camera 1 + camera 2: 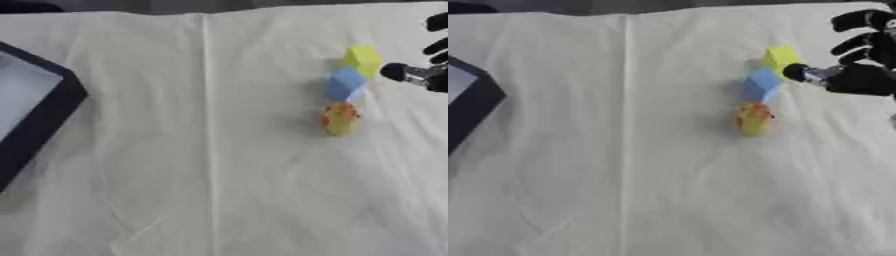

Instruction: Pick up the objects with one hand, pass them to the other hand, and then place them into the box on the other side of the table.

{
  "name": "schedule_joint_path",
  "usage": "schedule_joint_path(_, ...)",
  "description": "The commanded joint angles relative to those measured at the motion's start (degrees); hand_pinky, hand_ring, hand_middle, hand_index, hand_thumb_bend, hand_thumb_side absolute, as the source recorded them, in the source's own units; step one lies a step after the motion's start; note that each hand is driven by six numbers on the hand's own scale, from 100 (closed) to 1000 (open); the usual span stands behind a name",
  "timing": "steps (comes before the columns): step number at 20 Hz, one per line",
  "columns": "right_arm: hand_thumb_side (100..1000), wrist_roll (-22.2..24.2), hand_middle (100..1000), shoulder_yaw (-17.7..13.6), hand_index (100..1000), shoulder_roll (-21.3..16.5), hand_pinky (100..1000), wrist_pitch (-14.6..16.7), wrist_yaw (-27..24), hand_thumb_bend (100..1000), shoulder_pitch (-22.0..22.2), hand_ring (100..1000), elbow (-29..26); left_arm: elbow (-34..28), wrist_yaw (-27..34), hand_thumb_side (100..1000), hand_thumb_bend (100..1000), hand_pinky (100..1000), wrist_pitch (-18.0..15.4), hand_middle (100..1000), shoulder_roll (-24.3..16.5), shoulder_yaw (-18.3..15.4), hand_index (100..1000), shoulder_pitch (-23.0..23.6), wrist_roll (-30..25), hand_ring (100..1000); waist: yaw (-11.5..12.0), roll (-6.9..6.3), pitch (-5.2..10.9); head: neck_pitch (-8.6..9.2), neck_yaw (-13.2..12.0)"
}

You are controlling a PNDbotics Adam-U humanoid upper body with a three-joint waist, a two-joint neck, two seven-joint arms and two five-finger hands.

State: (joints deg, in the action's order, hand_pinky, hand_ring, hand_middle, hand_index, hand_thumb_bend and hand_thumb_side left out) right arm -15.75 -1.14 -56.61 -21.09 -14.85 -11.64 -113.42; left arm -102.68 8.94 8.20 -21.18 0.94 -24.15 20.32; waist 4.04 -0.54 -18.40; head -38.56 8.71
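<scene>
**Right hand closes in on a row of three small toys**

Three small objects lie in a short line on the right half of the white cloth (pixel 219 150) that covers the table: a yellow block (pixel 362 59) farthest from the robot, a blue block (pixel 345 84) touching it just below, and a yellow and orange toy (pixel 339 118), perhaps a duck, nearest the robot and just beside the blue block. The box (pixel 39 117), dark-rimmed with a pale inside, sits at the left edge, well apart from them.

The right hand (pixel 866 77) comes in from the right edge. Its fingers are spread and loosely bent, holding nothing, and one dark tip reaches to just beside the two blocks; whether it touches them I cannot tell. The left hand shows in neither view.

The blocks look light and stiff, probably foam or plastic, with flat faces that suit a pinch across two opposite sides. Because they touch, a push on one will likely shift the other, so the yellow block at the end of the row seems the easier first take. The toy is rounded and may roll or slip; taking it across its widest part looks safest. None of them looks fragile. The cloth is wrinkled and could bunch under a dragging finger.
</scene>
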Motion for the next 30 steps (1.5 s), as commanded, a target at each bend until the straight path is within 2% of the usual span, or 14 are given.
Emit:
schedule_joint_path(1,243,3.05,739,0.14,761,-5.18,638,-0.84,0.05,847,-1.61,641,-0.42,-1.40,-0.16,805,100,816,-0.11,594,-1.73,0.01,712,-0.74,-0.32,668,0.20,0.61,2.37,0.96,1.10)
schedule_joint_path(7,236,10.58,754,0.25,782,-11.19,701,-0.50,4.85,838,-2.86,683,3.08,-2.33,0.26,809,100,816,-0.07,595,-1.52,0.26,712,-0.26,-0.68,668,0.77,0.40,1.81,1.19,2.74)
schedule_joint_path(11,219,14.76,760,0.66,791,-13.54,730,0.39,7.61,817,-4.28,703,6.43,-2.77,0.22,808,100,816,0.10,595,-1.58,0.43,712,-0.26,-0.91,669,1.25,0.27,1.40,1.63,3.65)
schedule_joint_path(12,155,15.60,760,0.75,791,-13.83,732,0.67,8.23,747,-4.62,704,7.18,-2.90,0.22,807,100,816,0.10,595,-1.61,0.47,712,-0.31,-0.97,669,1.37,0.25,1.32,1.69,3.87)
schedule_joint_path(14,100,17.04,761,0.90,790,-14.09,734,1.30,9.05,653,-5.24,704,8.44,-3.26,0.23,805,100,816,0.08,596,-1.76,0.52,712,-0.44,-1.06,669,1.57,0.22,1.13,1.83,4.25)
schedule_joint_path(16,159,17.65,762,0.94,791,-14.25,738,1.59,9.76,598,-5.83,707,9.71,-3.76,0.27,803,100,815,0.04,596,-2.02,0.62,712,-0.69,-1.17,670,1.75,0.17,0.90,1.87,4.53)
schedule_joint_path(23,160,18.90,771,1.36,801,-15.07,773,2.36,13.24,584,-7.14,732,12.40,-6.42,0.37,792,100,815,0.00,597,-3.44,1.13,713,-1.54,-1.96,671,2.71,0.18,-0.23,2.47,5.57)
schedule_joint_path(30,107,20.83,769,2.26,802,-15.06,796,2.85,17.09,537,-8.05,742,13.56,-8.08,0.27,787,100,814,0.33,598,-4.45,1.48,713,-2.18,-2.47,672,3.90,0.03,-1.25,3.32,6.82)
